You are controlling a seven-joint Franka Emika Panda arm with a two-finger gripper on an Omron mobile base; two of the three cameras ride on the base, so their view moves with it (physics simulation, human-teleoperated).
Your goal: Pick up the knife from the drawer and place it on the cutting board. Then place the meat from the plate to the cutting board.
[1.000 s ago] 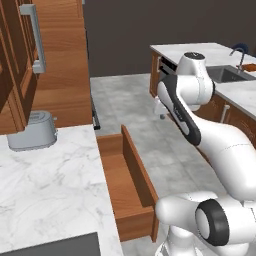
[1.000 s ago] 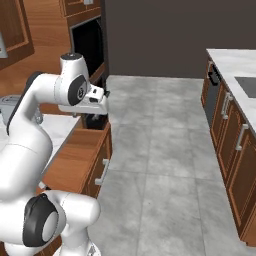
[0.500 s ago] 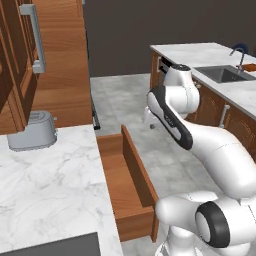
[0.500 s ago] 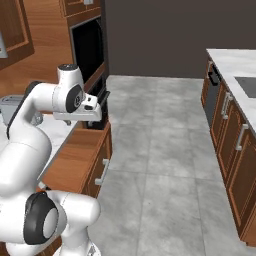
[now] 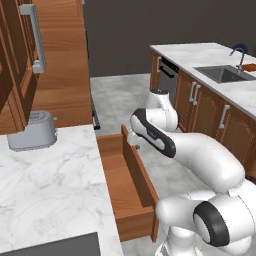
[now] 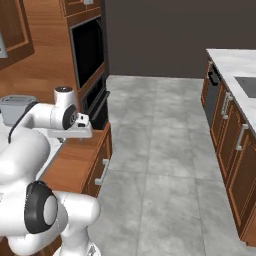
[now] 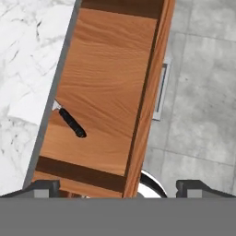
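The reddish-brown wooden drawer [image 7: 110, 69] stands pulled out from under the marble counter [image 7: 27, 60]. Near its counter-side wall lies the knife [image 7: 73, 123]; its black handle shows, and most of the blade is tucked under the counter edge. My gripper [image 7: 120, 186] hangs open above the drawer's front edge, its fingertips [image 7: 44, 186] wide apart and nothing between them. From the base, the gripper [image 5: 134, 142] points down over the far end of the drawer [image 5: 117, 175], and the gripper [image 6: 75, 134] hovers above the drawer [image 6: 75, 160]. The cutting board, the plate and the meat are out of view.
A grey toaster [image 5: 32, 131] sits on the marble counter [image 5: 50, 185] left of the drawer. A wall oven [image 6: 90, 55] stands behind it. Across the tiled floor [image 6: 160, 150] runs a counter with a sink [image 5: 222, 74] and wooden cabinets.
The arm has swung down and left from over the floor to above the open drawer. The jaws have stayed open.
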